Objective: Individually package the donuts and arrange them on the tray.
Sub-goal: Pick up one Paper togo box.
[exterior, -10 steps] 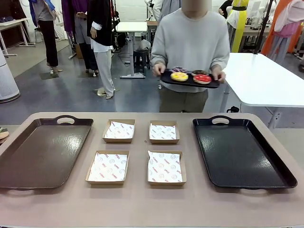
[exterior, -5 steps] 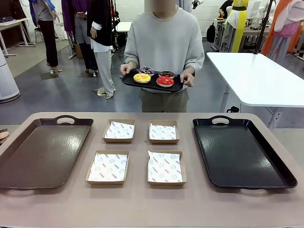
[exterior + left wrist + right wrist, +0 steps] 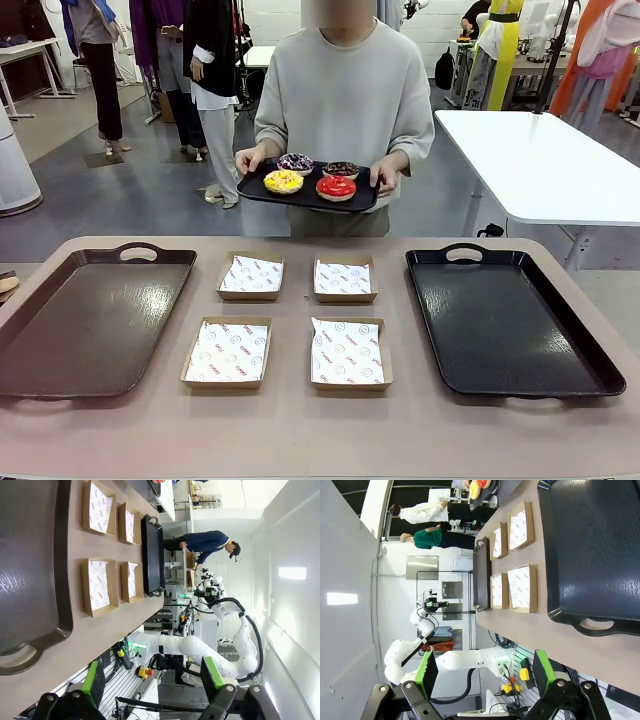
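A person at the far side of the table holds a small black serving tray [image 3: 310, 201] in both hands. Several donuts lie on it: a yellow-iced one [image 3: 283, 181], a red-iced one [image 3: 336, 187], a dark one with pale sprinkles [image 3: 295, 162] and a chocolate one with nut bits [image 3: 341, 169]. On the table, a brown tray [image 3: 90, 320] lies at the left and a black tray [image 3: 505, 325] at the right. My left gripper [image 3: 152, 680] stands open off the table's near side, holding nothing. My right gripper [image 3: 485, 675] is likewise open and empty.
Several open cardboard boxes with printed paper liners sit between the two trays, such as the near-left box [image 3: 227, 352] and the far-right box [image 3: 345, 278]. A white table [image 3: 550, 170] stands behind at the right. Other people stand farther back.
The person has stepped to the left and come closer to the table, carrying the serving tray with the donuts. Both grippers stay open.
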Robot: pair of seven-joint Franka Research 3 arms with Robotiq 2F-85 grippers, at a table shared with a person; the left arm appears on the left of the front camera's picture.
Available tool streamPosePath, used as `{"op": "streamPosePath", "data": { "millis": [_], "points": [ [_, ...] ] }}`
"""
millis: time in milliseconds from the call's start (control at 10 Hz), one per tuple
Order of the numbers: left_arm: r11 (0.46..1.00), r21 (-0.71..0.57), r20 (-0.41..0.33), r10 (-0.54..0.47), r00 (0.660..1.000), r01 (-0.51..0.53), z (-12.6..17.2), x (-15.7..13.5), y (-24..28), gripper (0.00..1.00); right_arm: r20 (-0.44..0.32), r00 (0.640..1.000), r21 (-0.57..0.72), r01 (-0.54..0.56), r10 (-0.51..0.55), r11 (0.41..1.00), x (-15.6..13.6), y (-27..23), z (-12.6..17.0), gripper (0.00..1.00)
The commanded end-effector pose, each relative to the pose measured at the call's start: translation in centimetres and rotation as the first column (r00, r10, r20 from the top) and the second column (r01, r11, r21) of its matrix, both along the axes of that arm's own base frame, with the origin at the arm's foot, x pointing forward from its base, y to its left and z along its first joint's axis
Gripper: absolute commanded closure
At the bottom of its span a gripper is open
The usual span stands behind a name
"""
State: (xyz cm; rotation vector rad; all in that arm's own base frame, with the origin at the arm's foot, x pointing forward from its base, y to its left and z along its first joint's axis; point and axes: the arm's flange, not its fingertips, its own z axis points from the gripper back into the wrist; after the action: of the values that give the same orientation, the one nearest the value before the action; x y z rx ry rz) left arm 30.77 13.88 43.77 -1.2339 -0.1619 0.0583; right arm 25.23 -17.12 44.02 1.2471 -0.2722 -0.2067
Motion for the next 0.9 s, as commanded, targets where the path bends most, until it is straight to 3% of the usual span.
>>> {"op": "streamPosePath", "data": {
  "millis": [0,800],
  "points": [
    [1.0,-0.014,0.006,0.009,1.0,-0.008,0.08,-0.05,0.16,0.0,0.0,1.0,0.016,0.001,-0.001,1.0,-0.29,-0.19,-0.16,0.0],
    [1.0,-0.014,0.006,0.009,1.0,-0.008,0.08,-0.05,0.16,0.0,0.0,1.0,0.016,0.001,-0.001,1.0,-0.29,-0.19,-0.16,0.0]
  ]
}}
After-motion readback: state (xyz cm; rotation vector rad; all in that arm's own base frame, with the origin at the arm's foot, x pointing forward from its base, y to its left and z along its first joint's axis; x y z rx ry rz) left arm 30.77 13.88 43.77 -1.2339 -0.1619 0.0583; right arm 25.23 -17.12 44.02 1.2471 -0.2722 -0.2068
